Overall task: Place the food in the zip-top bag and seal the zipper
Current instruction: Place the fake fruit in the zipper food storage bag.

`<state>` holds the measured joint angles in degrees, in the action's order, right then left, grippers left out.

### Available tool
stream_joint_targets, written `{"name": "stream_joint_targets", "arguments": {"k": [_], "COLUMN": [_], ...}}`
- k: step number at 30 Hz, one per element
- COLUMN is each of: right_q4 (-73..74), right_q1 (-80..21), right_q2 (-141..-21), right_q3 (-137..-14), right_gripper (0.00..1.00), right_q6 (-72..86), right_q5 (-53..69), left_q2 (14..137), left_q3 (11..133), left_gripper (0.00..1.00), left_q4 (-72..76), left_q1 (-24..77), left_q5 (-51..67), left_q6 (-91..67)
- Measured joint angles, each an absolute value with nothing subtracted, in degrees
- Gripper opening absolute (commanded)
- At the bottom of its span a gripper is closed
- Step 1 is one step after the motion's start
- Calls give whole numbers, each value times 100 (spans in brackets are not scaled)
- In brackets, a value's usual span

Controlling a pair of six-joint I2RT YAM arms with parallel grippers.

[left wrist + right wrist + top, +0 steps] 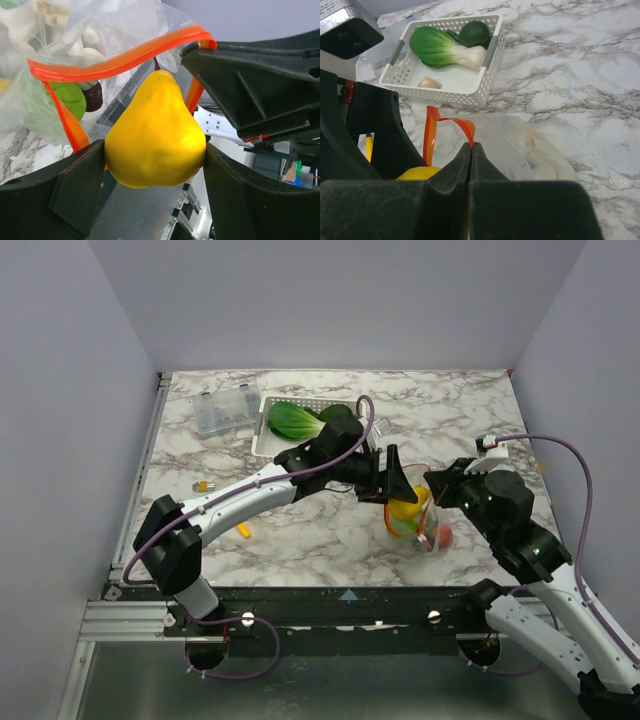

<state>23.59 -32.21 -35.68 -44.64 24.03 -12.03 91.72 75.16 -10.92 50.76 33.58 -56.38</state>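
Our left claw (154, 167) grasps the yellow pear (155, 125) at the mouth of the zip-top bag (507, 142); right of it, our right claw (471, 150) stays off nothing, clenched on the zipper (431, 131).

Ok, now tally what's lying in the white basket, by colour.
Green: 3, the bok choy, a dark round fruit and another thing partly hidden behind it
Pale beige: 1, the garlic
Total: 4 in the basket
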Motion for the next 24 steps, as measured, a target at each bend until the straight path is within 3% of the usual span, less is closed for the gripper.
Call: {"name": "stream_joint_targets", "arguments": {"k": [4,8,11,14,18,22,24], "right_q4": [2357,2357,2357,2355,2355,2355,2355], "right_q1": [-3221,-3221,-3221,-3221,-3221,-3221,-3221], "right_q2": [-3542,-3540,-3540,-3540,-3544,-3553,-3557], "right_q3": [-4449,-4449,-4449,-4449,-4440,-4440,-4440], "right_gripper": [1,1,1,1,1,1,1], "right_q6": [2405,2405,2405,2405,2405,2405,2405], "right_q5": [-1166,-1151,-1149,-1146,-1146,-1146,-1146], "left_q2": [9277,9354,9378,9380,9319,8860,8396], "left_q3": [7730,7837,7894,8003,8075,7695,7273], "left_gripper": [76,90,98,98,84,52,47], "left_q4": [-1299,-1446,-1706,-1946,-2200,-2222,-2185], "left_q1": [5074,5076,5076,5074,5076,5076,5074], "left_q5": [3293,3089,2856,2663,2377,2095,1922], "left_q6": [-5841,-5927,-5913,-5835,-5625,-5417,-5312]}}
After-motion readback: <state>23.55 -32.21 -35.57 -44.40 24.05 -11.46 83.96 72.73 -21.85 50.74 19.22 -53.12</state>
